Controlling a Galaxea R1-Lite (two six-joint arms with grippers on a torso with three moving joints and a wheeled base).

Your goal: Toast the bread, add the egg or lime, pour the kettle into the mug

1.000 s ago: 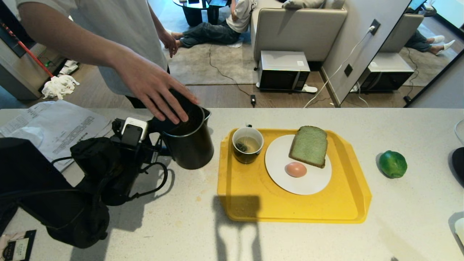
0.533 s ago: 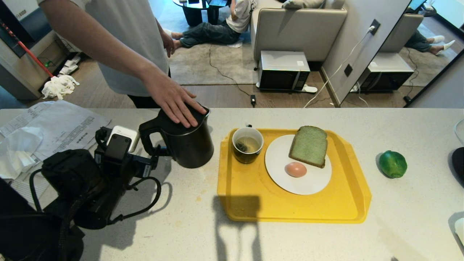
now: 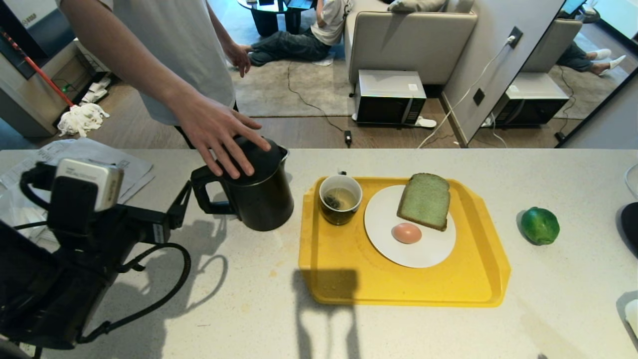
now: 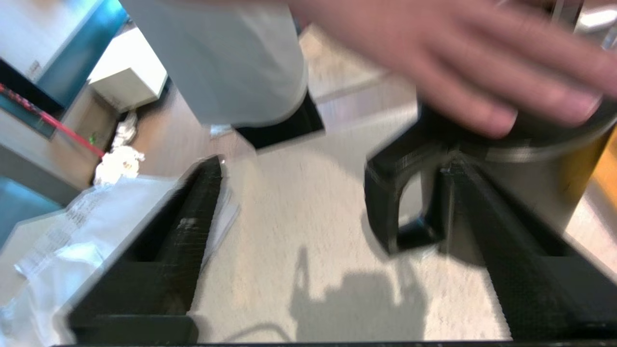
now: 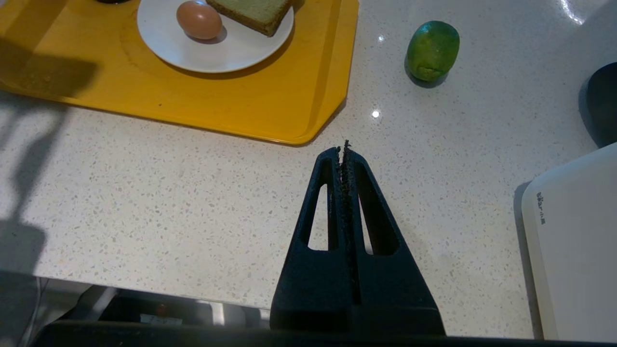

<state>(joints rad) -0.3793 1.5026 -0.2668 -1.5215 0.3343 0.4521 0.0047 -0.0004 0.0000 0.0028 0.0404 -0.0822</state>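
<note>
Left claw [image 3: 185, 199] withdrawn from kettle [image 3: 259, 192]; mug [image 3: 340, 199] holds tea.

On the counter [image 3: 279, 319] there was one yellow tray [image 3: 344, 279], and it carried one mug [image 3: 340, 199] and one white plate [image 3: 423, 252], with one slice of green bread [image 3: 425, 201] and one egg [image 3: 406, 233] on the plate. Off the tray there stood one black kettle [image 3: 261, 199] and there lay one lime [image 3: 540, 225], along with a few sheets of printed paper [image 3: 89, 154] whose number could not be told. Two grippers were seen, the left gripper [image 4: 332, 173] and the right gripper [image 5: 344, 149], plus one person's hand [image 3: 217, 129] at the kettle and one microwave [image 3: 390, 97] on the floor beyond.
</note>
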